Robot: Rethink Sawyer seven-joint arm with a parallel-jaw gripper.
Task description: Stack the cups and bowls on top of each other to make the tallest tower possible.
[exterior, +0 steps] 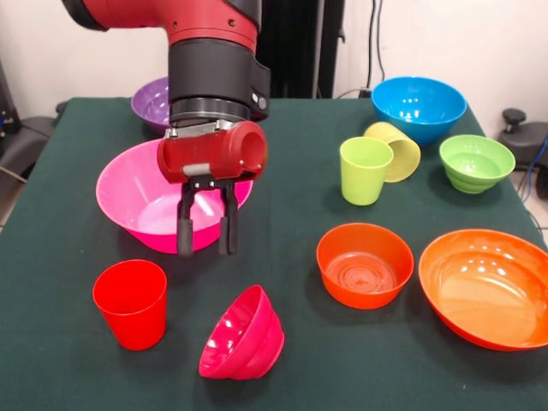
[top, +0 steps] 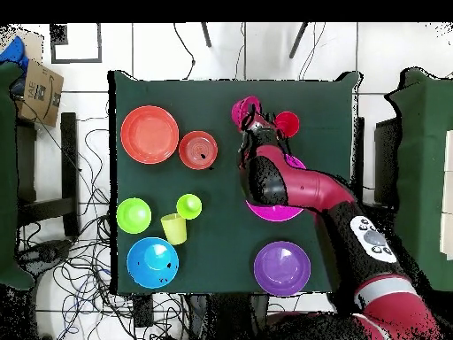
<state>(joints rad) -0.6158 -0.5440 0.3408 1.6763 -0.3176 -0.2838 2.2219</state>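
Red-black arm's gripper hangs in front of large glossy pink plastic bowl; fingers apart, holding nothing; small magenta plastic bowl tipped on side on dark green table, just beside red tapered plastic cup; lime green cup upright, pale yellow cup lying against it; small orange bowl, large orange bowl, ribbed green bowl, blue bowl, purple bowl all separate; no tower stacked.

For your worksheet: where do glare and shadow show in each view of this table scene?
Front view: bright ceiling-light glints on the large orange bowl and blue bowl; the open pincer hangs before the pink bowl. Overhead view: soft, even light; the arm hides much of the pink bowl.
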